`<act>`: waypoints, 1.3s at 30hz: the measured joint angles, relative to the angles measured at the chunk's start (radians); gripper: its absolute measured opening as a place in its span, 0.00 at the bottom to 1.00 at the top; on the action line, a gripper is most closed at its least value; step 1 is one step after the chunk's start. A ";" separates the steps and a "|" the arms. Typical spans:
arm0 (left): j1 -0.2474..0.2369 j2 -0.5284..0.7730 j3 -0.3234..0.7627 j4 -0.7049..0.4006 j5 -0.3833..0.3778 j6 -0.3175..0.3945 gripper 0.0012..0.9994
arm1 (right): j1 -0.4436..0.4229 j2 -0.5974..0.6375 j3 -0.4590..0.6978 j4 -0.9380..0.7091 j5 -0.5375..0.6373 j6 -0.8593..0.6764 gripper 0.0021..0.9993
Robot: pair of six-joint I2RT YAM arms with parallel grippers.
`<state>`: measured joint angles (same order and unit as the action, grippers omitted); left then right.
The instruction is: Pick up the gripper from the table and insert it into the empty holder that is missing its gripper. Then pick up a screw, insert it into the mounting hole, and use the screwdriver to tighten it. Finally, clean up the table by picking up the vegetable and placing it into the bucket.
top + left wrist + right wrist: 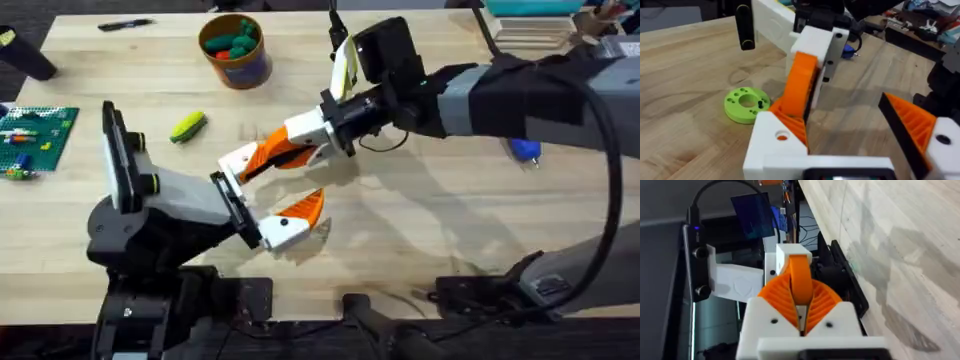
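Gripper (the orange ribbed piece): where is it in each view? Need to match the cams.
Overhead: the gripper is mid-table, its tip at the white holder.
Left wrist: it stands upright in mid-frame, lower end at the holder.
Right wrist: it is at the centre, with the holder just beyond it.
Shared landmark: the holder, touching the piece in all three views.
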<state>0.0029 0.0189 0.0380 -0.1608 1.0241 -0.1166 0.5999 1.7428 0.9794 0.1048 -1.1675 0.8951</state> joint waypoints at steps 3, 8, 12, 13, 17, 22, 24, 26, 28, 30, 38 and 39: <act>0.000 0.000 0.000 0.000 0.001 0.002 0.89 | 0.000 0.000 0.000 -0.003 0.003 0.006 0.08; 0.000 0.000 0.000 0.000 0.005 0.008 0.89 | 0.009 0.000 0.000 -0.008 0.024 0.010 0.20; 0.000 0.000 0.000 0.000 0.012 0.012 0.89 | 0.015 0.000 0.000 -0.009 0.043 0.010 0.32; 0.000 0.000 0.000 0.000 0.012 0.013 0.89 | 0.015 0.000 0.000 -0.011 0.045 0.010 0.35; 0.000 0.000 0.000 0.000 0.012 0.020 0.89 | 0.016 0.000 0.000 -0.015 0.052 0.010 0.43; 0.000 0.000 0.000 0.000 0.011 0.027 0.89 | 0.016 0.000 -0.001 -0.016 0.053 0.010 0.46; 0.000 0.000 0.000 0.000 0.012 0.028 0.89 | 0.016 0.000 -0.001 -0.016 0.053 0.010 0.46; 0.000 0.000 0.000 0.000 0.012 0.030 0.89 | 0.016 0.000 -0.001 -0.016 0.053 0.010 0.47; 0.000 0.000 0.000 0.000 0.012 0.031 0.89 | 0.016 0.000 -0.001 -0.016 0.052 0.010 0.47; 0.000 0.000 0.000 0.000 0.014 0.031 0.89 | 0.015 0.000 -0.001 -0.018 0.052 0.010 0.49; -0.002 -0.001 0.000 0.000 0.027 0.035 0.89 | 0.012 0.012 -0.002 -0.022 0.035 0.010 0.57; -0.002 -0.002 0.000 0.000 0.027 0.036 0.89 | 0.011 0.012 -0.002 -0.022 0.033 0.010 0.57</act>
<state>0.0010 0.0174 0.0383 -0.1612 1.0515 -0.0811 0.6113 1.7546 0.9779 0.0830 -1.1347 0.9054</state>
